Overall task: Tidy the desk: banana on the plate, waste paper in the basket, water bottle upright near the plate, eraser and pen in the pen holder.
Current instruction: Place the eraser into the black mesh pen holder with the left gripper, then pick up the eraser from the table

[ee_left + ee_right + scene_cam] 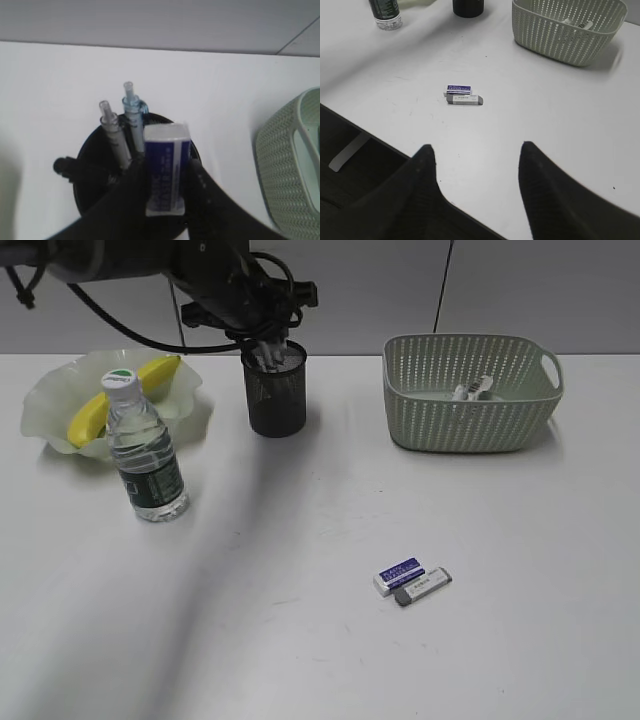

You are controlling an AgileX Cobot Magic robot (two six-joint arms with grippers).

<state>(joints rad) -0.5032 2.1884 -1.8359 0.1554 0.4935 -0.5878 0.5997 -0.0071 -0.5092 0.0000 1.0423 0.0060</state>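
While the left gripper hangs directly over the pen holder, its two dark fingers are clamped on a blue-and-white eraser, which stands on end between them just above the cup's mouth. Two clear pens already lean inside the black mesh cup, their tips poking above the rim. On the desk nearer the front lie two more erasers side by side and touching: a blue-and-white one and a grey one.

Over at the left, the banana rests in the plate (a wavy pale green glass dish), and the water bottle stands upright just in front of it, cap on. The basket sits at the back right, well apart from the cup, with the waste paper lying inside it.

The right gripper hovers over the near part of the desk with its fingers spread apart and nothing between them.
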